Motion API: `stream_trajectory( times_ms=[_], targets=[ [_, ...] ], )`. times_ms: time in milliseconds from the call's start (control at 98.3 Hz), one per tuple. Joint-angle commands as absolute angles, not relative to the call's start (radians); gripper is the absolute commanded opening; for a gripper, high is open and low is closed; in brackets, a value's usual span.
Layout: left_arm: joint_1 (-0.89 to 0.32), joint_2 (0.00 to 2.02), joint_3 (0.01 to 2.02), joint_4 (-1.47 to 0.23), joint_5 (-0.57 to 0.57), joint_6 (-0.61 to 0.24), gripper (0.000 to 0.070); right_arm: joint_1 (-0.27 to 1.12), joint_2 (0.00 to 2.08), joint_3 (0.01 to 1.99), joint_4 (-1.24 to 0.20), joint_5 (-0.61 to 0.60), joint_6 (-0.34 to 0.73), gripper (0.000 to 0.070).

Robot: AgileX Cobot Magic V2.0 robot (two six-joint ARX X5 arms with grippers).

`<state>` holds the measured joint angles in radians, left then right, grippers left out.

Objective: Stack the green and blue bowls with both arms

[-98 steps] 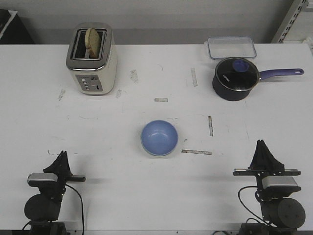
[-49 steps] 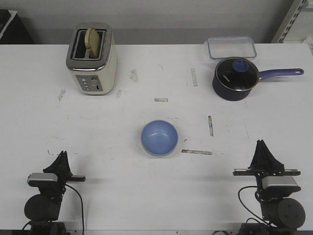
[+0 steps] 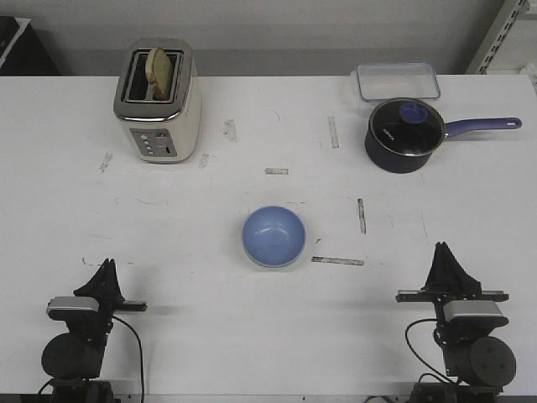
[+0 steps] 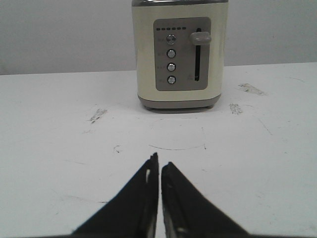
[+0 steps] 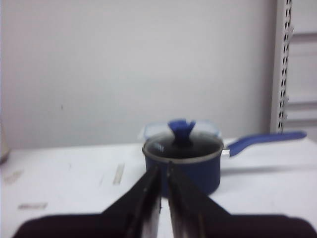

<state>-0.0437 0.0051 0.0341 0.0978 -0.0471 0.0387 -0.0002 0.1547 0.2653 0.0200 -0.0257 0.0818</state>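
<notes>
The blue bowl (image 3: 273, 236) is small, round and glossy, light periwinkle, and sits upright with its mouth open upward near the middle of the white desk (image 3: 185, 243). It stands alone, nothing touching it. A green bowl cannot be made out in any view.

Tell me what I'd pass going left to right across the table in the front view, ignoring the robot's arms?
Toaster with a slice of bread in it → blue bowl → dark blue saucepan, its handle pointing right. The clear container sits behind the saucepan, so its place overlaps.
</notes>
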Motion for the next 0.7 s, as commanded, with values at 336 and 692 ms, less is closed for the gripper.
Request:
stream_trajectory(
  times_ms=[336, 692],
  targets=[
    [-0.043, 0.003, 0.012, 0.112, -0.046, 0.041, 0.0001, 0.002, 0.011, 0.072, 0.062, -0.026, 0.078, 0.0012],
    [-0.043, 0.003, 0.012, 0.110, -0.046, 0.041, 0.0001, 0.002, 0.001, 0.012, 0.097, -0.026, 0.078, 0.0012]
  ],
)
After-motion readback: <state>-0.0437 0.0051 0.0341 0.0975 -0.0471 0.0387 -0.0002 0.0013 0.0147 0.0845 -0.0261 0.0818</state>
